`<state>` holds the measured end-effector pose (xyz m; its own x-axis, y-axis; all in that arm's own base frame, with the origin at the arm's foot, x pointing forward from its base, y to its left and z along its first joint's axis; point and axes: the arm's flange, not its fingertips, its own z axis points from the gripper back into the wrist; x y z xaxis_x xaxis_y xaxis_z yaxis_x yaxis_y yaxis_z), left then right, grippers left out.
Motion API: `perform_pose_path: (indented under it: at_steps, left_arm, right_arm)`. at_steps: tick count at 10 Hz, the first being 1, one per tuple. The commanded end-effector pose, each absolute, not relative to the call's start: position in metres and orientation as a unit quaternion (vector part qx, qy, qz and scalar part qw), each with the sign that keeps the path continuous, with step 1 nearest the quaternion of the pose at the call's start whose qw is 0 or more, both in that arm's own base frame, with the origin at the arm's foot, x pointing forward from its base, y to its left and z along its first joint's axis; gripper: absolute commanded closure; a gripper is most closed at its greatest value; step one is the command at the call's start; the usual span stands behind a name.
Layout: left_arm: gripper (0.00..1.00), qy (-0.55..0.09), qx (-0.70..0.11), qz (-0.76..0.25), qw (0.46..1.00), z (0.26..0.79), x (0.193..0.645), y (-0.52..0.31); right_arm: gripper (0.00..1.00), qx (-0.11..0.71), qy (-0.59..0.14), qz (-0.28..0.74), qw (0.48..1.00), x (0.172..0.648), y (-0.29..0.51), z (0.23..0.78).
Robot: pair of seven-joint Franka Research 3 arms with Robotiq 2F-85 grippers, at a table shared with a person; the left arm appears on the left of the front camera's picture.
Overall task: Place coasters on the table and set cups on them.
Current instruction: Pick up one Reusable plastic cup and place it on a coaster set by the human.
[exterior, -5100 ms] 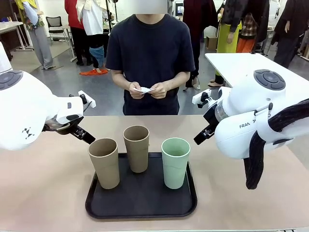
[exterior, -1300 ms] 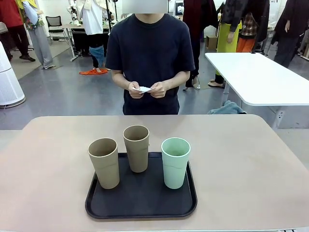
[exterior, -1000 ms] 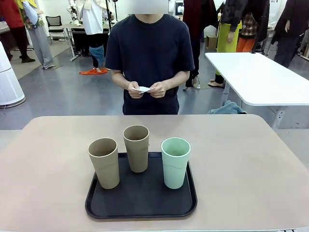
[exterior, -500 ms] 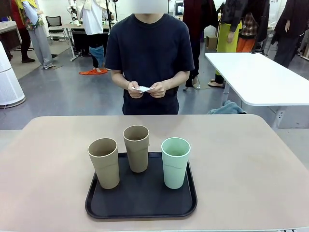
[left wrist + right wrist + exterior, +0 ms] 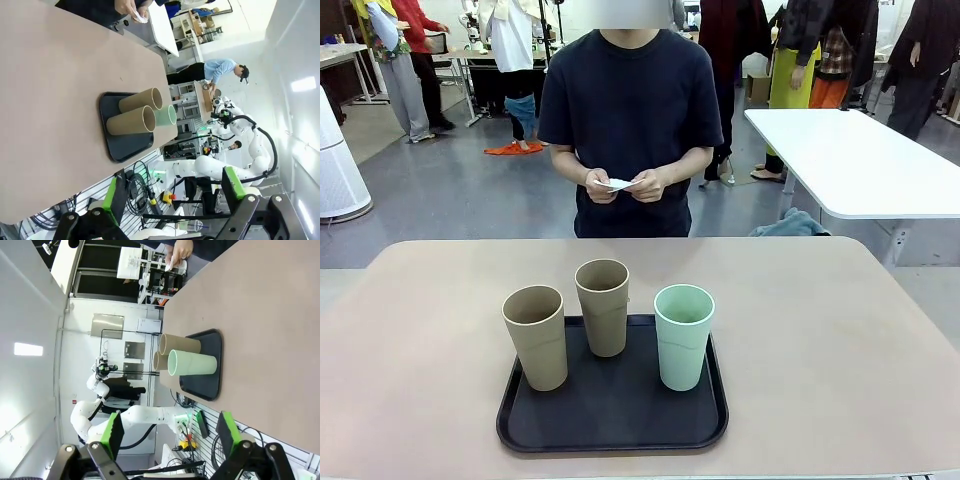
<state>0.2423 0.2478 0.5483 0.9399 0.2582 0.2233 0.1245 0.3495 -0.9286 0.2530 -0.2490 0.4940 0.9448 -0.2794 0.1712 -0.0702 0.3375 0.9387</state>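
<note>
Coasters (image 5: 619, 185) are held above the far edge of the table (image 5: 820, 330), in the person's hands (image 5: 648, 186); none lie on it yet.

Since five seconds ago both arms have pulled out of your front view, while the cups and the person's pose have stayed the same. The left tan cup (image 5: 536, 335), the middle tan cup (image 5: 603, 305) and the green cup (image 5: 683, 335) stand upright on the black tray (image 5: 610, 425), near your side of the table. In the wrist views your left gripper (image 5: 172, 192) and right gripper (image 5: 169, 432) both have their jaws spread apart with nothing between them, well away from the tray. A white table (image 5: 860, 160) stands at far right, and a passer-by in red (image 5: 420, 45) has come in at far left.
</note>
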Motion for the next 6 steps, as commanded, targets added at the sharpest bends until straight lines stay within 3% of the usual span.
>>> perform_pose_path:
  at_steps: [1,6]
  left_arm:
    - [0.0,-0.171,-0.573,0.04,0.801,0.5502,0.2403,0.2461]
    - [0.0,-0.171,-0.573,0.04,0.801,0.5502,0.2403,0.2461]
  right_arm:
    - [0.0,0.571,-0.147,-0.061,0.805,0.2532,-0.2489,0.4929]
    - [0.0,0.571,-0.147,-0.061,0.805,0.2532,-0.2489,0.4929]
